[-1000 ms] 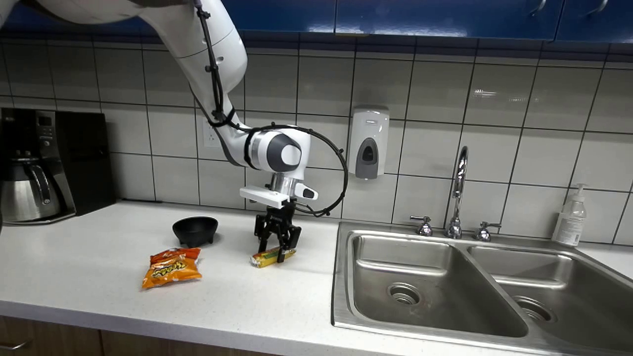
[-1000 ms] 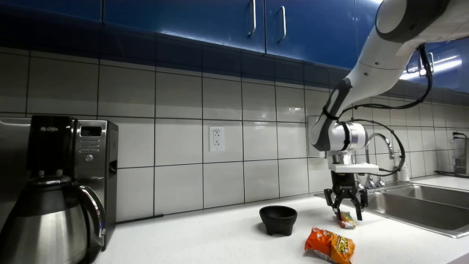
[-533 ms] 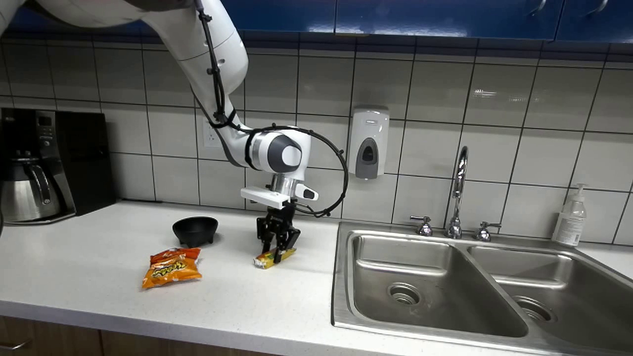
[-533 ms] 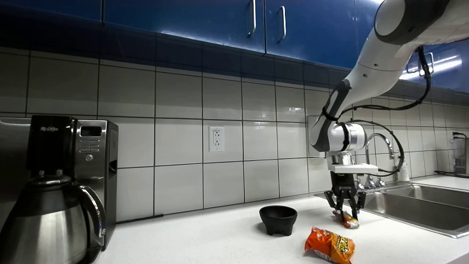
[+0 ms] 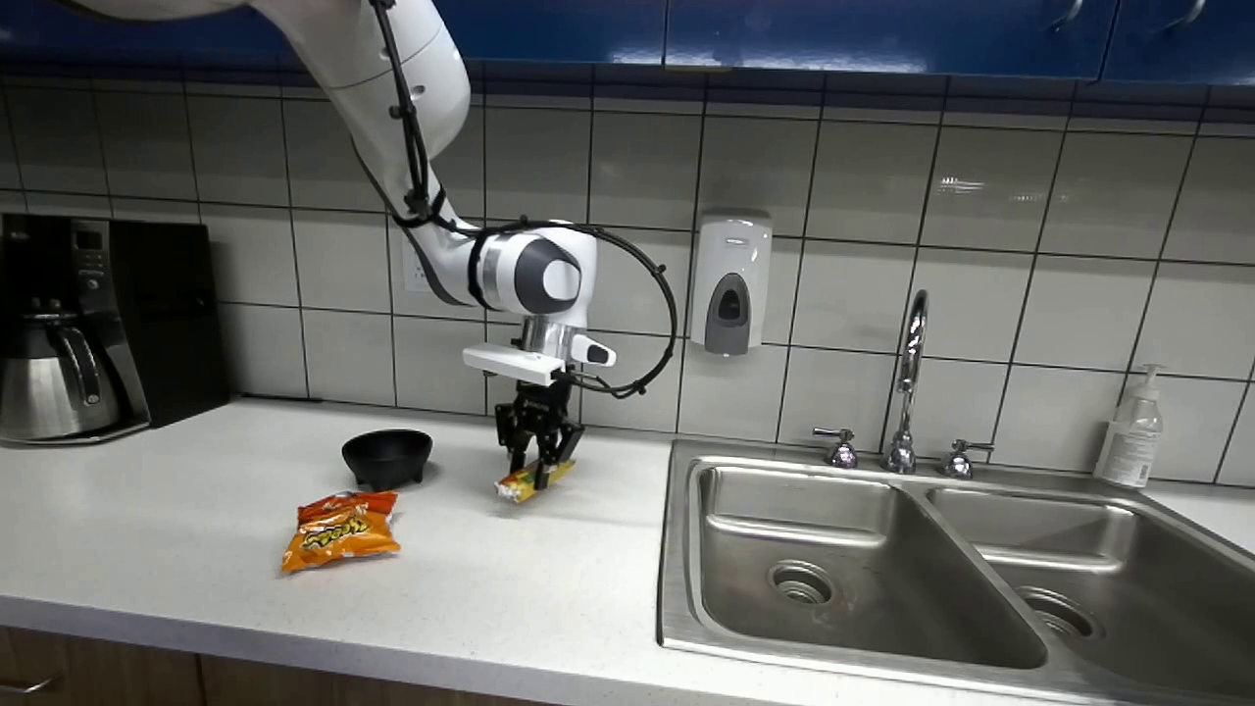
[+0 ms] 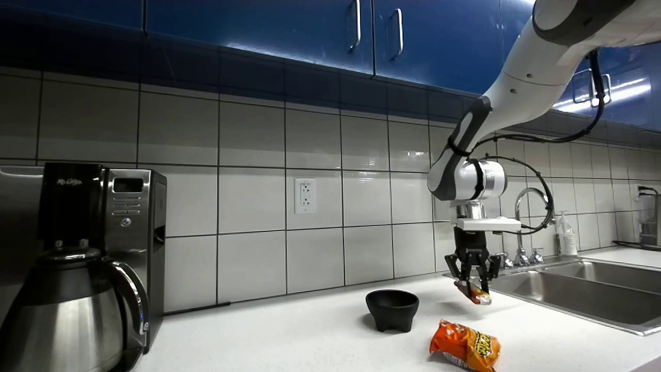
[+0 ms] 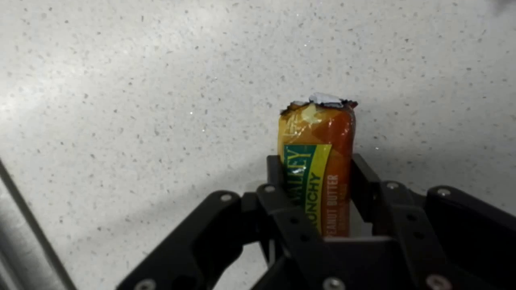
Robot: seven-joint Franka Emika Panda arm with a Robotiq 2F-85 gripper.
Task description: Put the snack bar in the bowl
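Both black fingers press on the long sides of the yellow-orange snack bar (image 7: 316, 129), so my gripper (image 7: 316, 173) is shut on it. The bar's crimped end sticks out past the fingertips, and its near end is hidden by the gripper. In an exterior view the snack bar (image 6: 482, 298) hangs slightly tilted just above the counter, beneath the gripper (image 6: 476, 292). The round black bowl (image 5: 387, 459) stands upright on the counter, some way to the left of the gripper (image 5: 529, 473) in both exterior views. The bowl (image 6: 392, 310) is out of the wrist view.
An orange-red snack bag (image 5: 341, 534) lies in front of the bowl. To the right of the gripper is the steel sink (image 5: 677, 549) with its tap (image 5: 912, 373). A coffee maker (image 5: 108, 324) stands at the far left, and a tiled wall (image 5: 637, 392) runs behind.
The fingers have closed on the snack bar. Gripper and bar have then risen off the counter and shifted a little left. The bowl and the orange bag have stayed put.
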